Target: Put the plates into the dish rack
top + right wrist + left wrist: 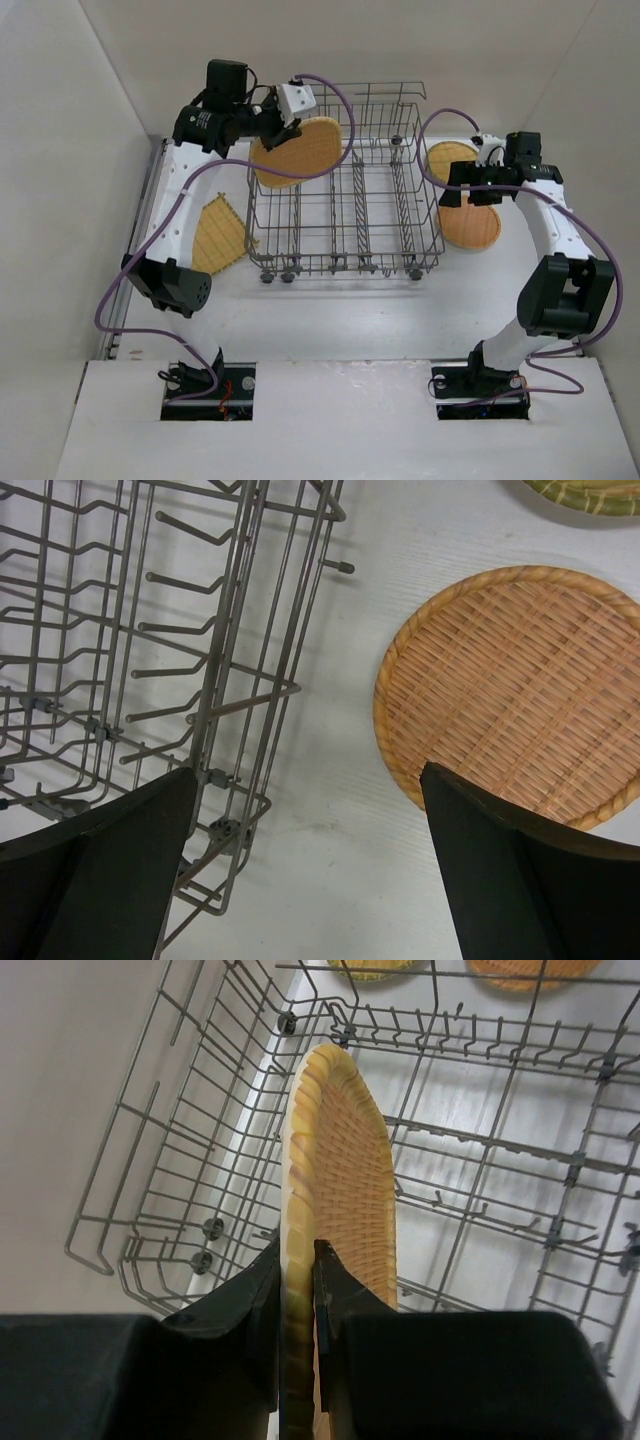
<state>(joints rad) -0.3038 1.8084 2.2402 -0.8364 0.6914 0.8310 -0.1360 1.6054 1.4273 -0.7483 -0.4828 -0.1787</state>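
Observation:
The grey wire dish rack (pixel 345 215) stands mid-table. My left gripper (pixel 283 130) is shut on the rim of an oblong yellow-tan plate (pixel 300 150), held on edge over the rack's left end; in the left wrist view the plate (pixel 345 1170) stands upright between my fingers (pixel 300 1295) above the rack (pixel 500 1160). My right gripper (pixel 470 185) is open and empty above the table between the rack and an orange round plate (pixel 470 225), which shows in the right wrist view (pixel 520 680). Another round plate (pixel 450 157) lies behind it. A square yellow plate (pixel 220 235) lies left of the rack.
White walls enclose the table on the left, back and right. The rack's taller wire back (pixel 370 100) rises at the far side. The rack's right wall and wheels (pixel 225 830) stand close to my right gripper's left finger.

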